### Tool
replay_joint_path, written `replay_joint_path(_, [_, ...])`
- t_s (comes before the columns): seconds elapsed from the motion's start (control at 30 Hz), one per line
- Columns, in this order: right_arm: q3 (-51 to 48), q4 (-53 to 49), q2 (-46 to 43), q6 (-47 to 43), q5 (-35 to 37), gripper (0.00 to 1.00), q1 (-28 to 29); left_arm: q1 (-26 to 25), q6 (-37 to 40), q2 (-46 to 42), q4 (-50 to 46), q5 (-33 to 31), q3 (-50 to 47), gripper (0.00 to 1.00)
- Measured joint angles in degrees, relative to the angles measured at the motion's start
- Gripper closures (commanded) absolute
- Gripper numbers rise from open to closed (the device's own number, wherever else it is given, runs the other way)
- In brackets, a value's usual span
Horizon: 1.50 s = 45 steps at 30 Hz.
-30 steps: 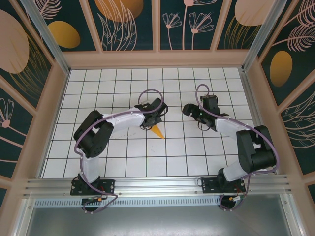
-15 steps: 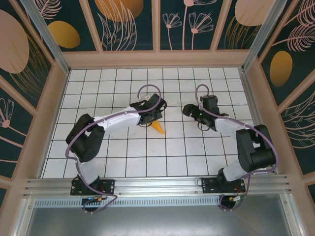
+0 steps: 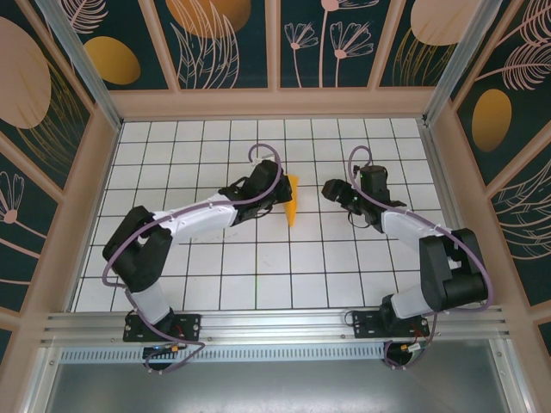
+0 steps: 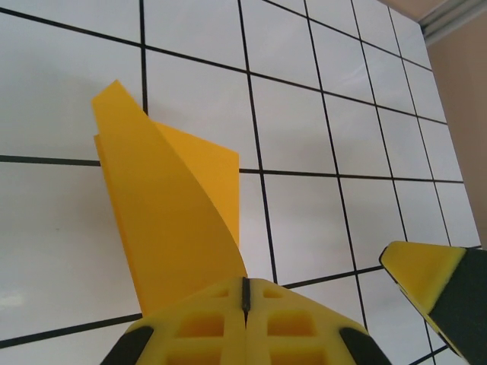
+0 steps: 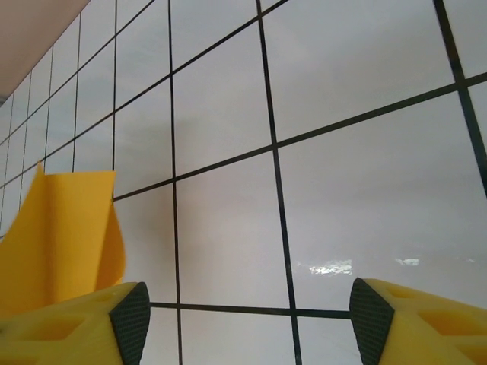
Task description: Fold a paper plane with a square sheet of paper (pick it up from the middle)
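Left arm: over the last second it has stretched forward and to the right across the tiled table (image 3: 172, 155). The left gripper (image 4: 245, 293) is clamped tight on the near edge of the paper (image 4: 171, 220), which is folded into a narrow layered wedge with one flap curling away from the others.

Paper: a second ago only a small orange tip showed under the left wrist, nearer the arm bases. It now shows as a longer strip (image 3: 293, 202) at mid-table, carried toward the right arm. Whether its far corner touches the table cannot be told.

Right arm: its position is almost unchanged. The right gripper (image 5: 247, 315) has its jaws set well apart with nothing between them, and the paper (image 5: 61, 236) stands just beside its left finger.

Assessment: the folding is partly done and a dart shape is evident. The move appears to present the paper for a two-handed hold. The right jaws should close on the free edge without crushing the curled flap.
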Motion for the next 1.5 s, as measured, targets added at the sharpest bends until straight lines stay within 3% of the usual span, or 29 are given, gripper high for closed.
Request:
replay_joint_path(0.27, [-0.13, 1.6, 1.27, 1.73, -4.55, 0.63, 0.39, 0.02, 0.55, 4.5, 7.98, 2.58, -3.28, 1.0])
replay_joint_path(0.37, [-0.13, 2.03, 2.6, 2.1, -5.66, 0.67, 1.68, 0.07, -0.15, 4.63, 10.91, 3.19, -5.9, 1.0])
replay_joint_path(0.87, [3.5, 1.88, 10.25, 2.25, -6.91, 0.71, 11.45, 0.33, -8.22, 4.33, 21.14, 0.79, -19.3, 1.0])
replay_joint_path(1.5, [8.48, -1.18, 14.71, 1.84, -6.58, 0.69, 14.71, 0.66, -10.45, 2.14, 22.62, -1.27, -21.44, 1.0])
